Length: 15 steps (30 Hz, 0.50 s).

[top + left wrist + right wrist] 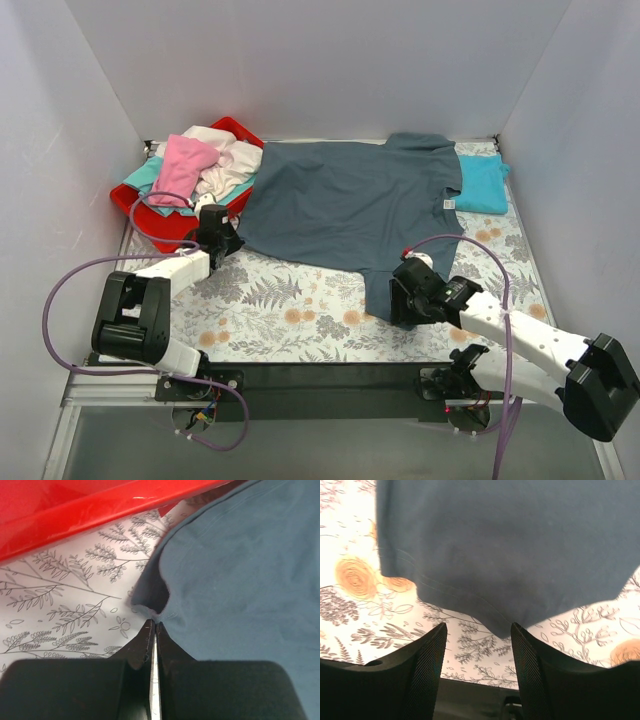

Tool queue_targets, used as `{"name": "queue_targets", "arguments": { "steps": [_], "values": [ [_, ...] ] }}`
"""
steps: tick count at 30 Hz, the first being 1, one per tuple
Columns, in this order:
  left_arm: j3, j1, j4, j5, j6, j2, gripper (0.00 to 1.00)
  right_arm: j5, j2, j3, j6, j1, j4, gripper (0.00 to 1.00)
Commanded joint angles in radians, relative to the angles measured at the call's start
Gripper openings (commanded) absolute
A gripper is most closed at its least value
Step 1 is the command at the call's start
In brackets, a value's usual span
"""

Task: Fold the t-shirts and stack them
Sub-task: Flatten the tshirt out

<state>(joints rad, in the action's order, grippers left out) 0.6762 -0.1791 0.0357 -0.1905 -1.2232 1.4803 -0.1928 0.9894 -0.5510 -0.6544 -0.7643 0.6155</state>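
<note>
The slate grey-blue t-shirt [350,200] lies spread on the table's middle. My left gripper [230,243] is at its near left corner, jaws shut, with the puckered edge of the cloth [152,597] pinched at the tips [155,624]. My right gripper [398,298] is open at the shirt's near right corner. Its hem [470,605] hangs just beyond the fingers [427,650], not gripped. A turquoise t-shirt [482,186] lies folded at the back right. Pink [186,165], cream-white [228,165] and teal [143,176] shirts are piled in the tray.
The red plastic tray [140,218] stands at the back left, its wall close beside my left gripper in the wrist view [75,510]. The floral table cover [290,300] shows in front of the shirt. White walls enclose the table on three sides.
</note>
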Motion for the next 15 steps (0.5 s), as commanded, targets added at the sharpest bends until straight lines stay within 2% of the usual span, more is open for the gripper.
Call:
{"name": "queue_targets", "arguments": {
  "steps": [1, 9, 15],
  "values": [
    [0.039, -0.002, 0.043, 0.022, 0.021, -0.031, 0.00, -0.112, 0.026, -0.063, -0.122, -0.029, 0.102, 0.49],
    [0.034, -0.003, 0.105, 0.077, 0.025, -0.003, 0.00, -0.161, -0.028, 0.003, -0.283, -0.029, 0.113, 0.50],
    [0.031, -0.002, 0.118, 0.102, 0.030, 0.005, 0.00, -0.212, 0.109, 0.019, -0.301, -0.027, 0.109, 0.47]
  ]
}}
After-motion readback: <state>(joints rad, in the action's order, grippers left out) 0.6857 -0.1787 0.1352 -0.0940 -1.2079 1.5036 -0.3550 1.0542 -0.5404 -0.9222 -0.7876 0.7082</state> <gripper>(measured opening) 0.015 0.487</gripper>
